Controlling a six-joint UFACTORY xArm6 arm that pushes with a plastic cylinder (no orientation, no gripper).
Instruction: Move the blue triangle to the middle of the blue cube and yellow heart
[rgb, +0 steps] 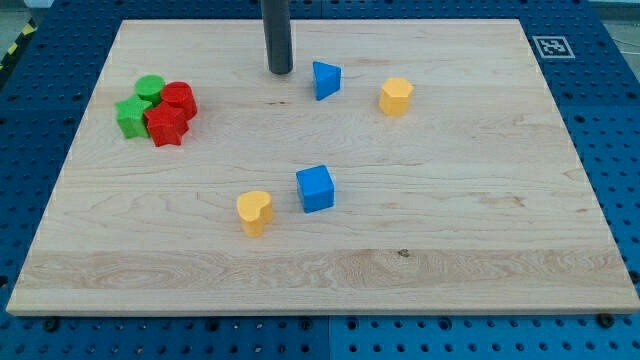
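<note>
Wood grain runs across the pale table (450, 250), which lies on a blue perforated base (620, 150) with a small black-and-white marker (550, 46) at the table's top right corner.

From the one camera view: my tip (280, 71) comes down from the view's top as a dark rod and rests on the table just to the left of the blue triangle (326, 79), close to it with a narrow gap showing. The rod has no fingers, so nothing is gripped or held.

To the right of the blue triangle, near but apart, sits a yellow block (396, 96) of roughly hexagonal shape. Lower down, around the table's middle, the blue cube (315, 188) stands just beside the yellow heart (255, 211), the heart to its lower left, a small gap between them. The blue triangle is well above this pair.

At the view's left, a tight cluster touches together: a green cylinder (150, 87), a green star (130, 117), a red cylinder (179, 98) and a red star (166, 126).
</note>
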